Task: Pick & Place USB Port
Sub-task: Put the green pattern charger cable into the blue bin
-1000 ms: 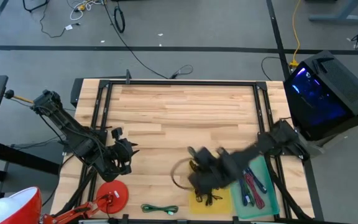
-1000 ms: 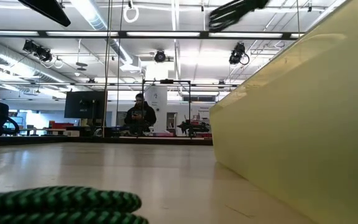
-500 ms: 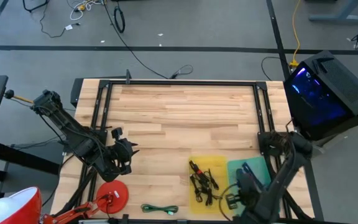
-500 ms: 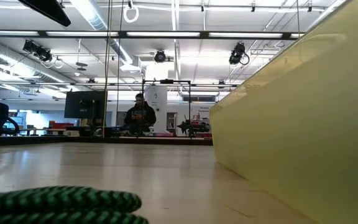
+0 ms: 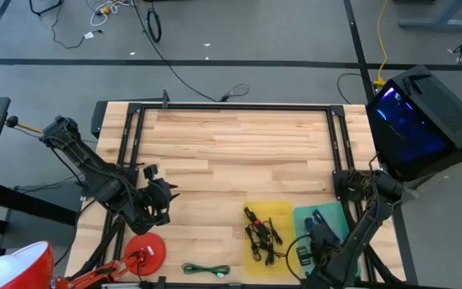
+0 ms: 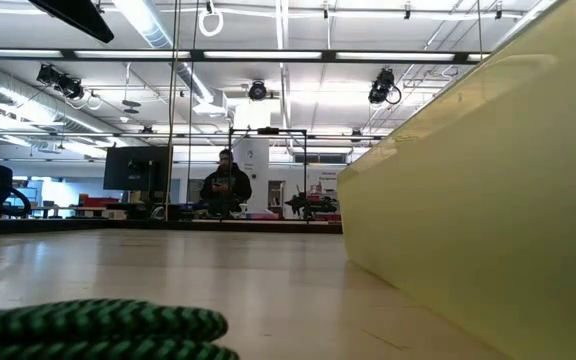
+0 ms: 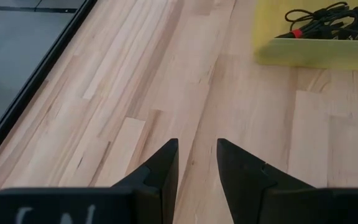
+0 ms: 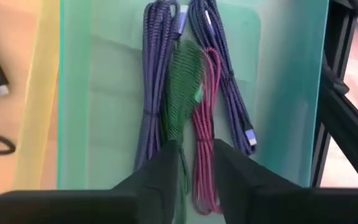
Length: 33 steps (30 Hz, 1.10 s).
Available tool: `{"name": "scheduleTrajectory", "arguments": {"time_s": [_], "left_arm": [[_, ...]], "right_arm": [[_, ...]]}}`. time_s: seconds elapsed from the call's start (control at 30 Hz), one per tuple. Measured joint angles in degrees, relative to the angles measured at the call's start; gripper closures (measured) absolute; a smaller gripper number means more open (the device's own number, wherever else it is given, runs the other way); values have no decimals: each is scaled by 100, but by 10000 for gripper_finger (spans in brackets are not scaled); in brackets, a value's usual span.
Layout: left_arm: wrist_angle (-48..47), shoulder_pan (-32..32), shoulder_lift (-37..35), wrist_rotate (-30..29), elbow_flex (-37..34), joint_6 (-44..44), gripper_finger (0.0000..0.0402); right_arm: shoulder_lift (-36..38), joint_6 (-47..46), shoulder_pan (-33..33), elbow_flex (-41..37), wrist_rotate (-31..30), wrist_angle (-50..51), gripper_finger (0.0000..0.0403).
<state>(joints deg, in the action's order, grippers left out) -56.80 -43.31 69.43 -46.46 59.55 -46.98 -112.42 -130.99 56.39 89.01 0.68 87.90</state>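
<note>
My right gripper [image 5: 315,241] [image 8: 196,155] is over the near end of the green tray [image 5: 339,241], pointing toward the far edge. It is partly open around a green braided cable [image 8: 182,93]. Purple [image 8: 157,74] and red [image 8: 209,106] braided cables lie in that tray. The yellow tray [image 5: 283,210] to its left holds black cables [image 5: 261,237]. Another green cable [image 5: 205,270] [image 6: 98,325] lies on the table by the near edge. My left gripper [image 5: 167,195] [image 7: 197,155] waits at the table's left side, slightly open and empty. My right gripper has the green braided cable between its two fingers at the cable's near end [image 8: 178,142]. The cable runs on ahead of the fingers, along them, over the purple and red cables in the green tray. Whether it rests on them I cannot tell.
A red round object [image 5: 145,253] lies at the near left corner. Black frame rails [image 5: 131,136] run along the table's sides. The wide far half of the wooden top [image 5: 231,136] is bare. In the low view the yellow tray's wall [image 6: 468,200] fills the right.
My right gripper has swung from over the far end of the yellow tray toward the right and near edges, and has turned to point along the green tray. In the last half second it has hardly moved.
</note>
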Motion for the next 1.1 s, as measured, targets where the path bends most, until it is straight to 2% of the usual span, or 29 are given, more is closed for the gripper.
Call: {"name": "scheduleTrajectory", "arguments": {"time_s": [0.3,0.6,0.7,0.8,0.97,1.1], "left_arm": [[2,-2,0,0,0,-35,287],[7,-1,0,33,0,270,287],[78,0,0,53,0,285,287],[605,33,2,137,0,603,287],[1917,172,357,1284,4,1672,287],[2370,239,1005,1616,4,2091,287]], "right_arm": [[0,176,4,-203,-326,155,247],[4,214,-45,-206,-545,207,246],[76,571,-211,-190,-1054,208,252],[223,1028,-478,-168,-1920,195,257],[576,2193,-1084,-164,-3646,54,262],[819,3233,-1573,-164,-4467,-264,262]]}}
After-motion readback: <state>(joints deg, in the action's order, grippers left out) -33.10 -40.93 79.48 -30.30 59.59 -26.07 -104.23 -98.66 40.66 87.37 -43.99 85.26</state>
